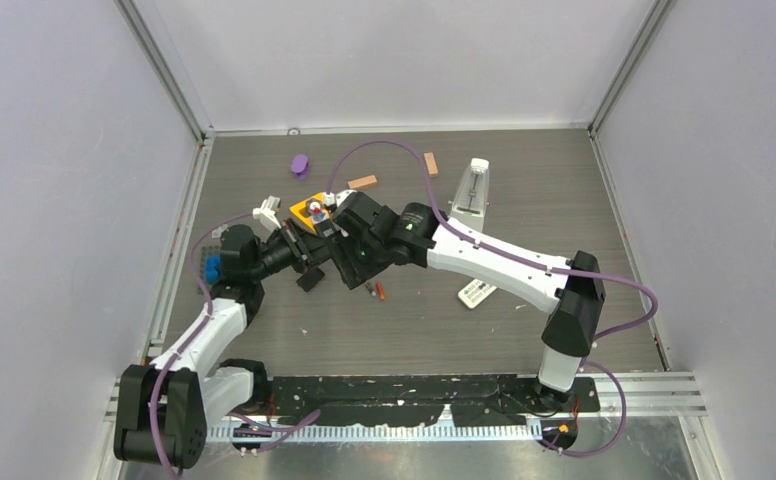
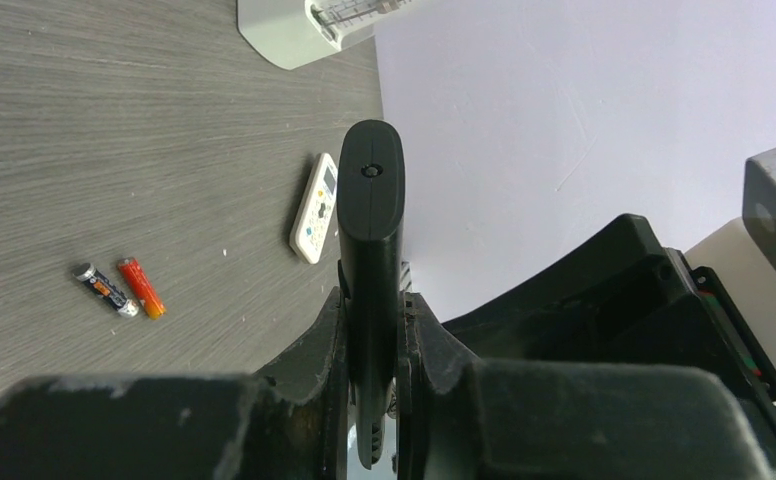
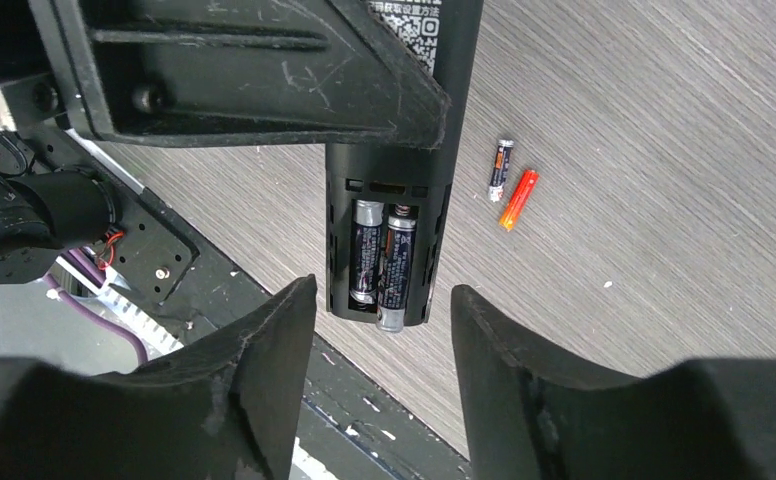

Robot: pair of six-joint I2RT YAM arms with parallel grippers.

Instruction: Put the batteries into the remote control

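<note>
The thin dark batteries [image 3: 382, 262] should be pushed flat by the spread right claw [image 3: 382, 290] while the long black remote [image 2: 370, 200] is pinched by the left claw [image 2: 372, 310].

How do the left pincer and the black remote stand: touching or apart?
Touching. The left wrist view shows the black remote clamped in the left pincer, with both fingers pressed against its sides.

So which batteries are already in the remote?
The two dark batteries side by side inside the open black remote. The other two, a dark one and a red-orange one, lie loose on the table.
</note>
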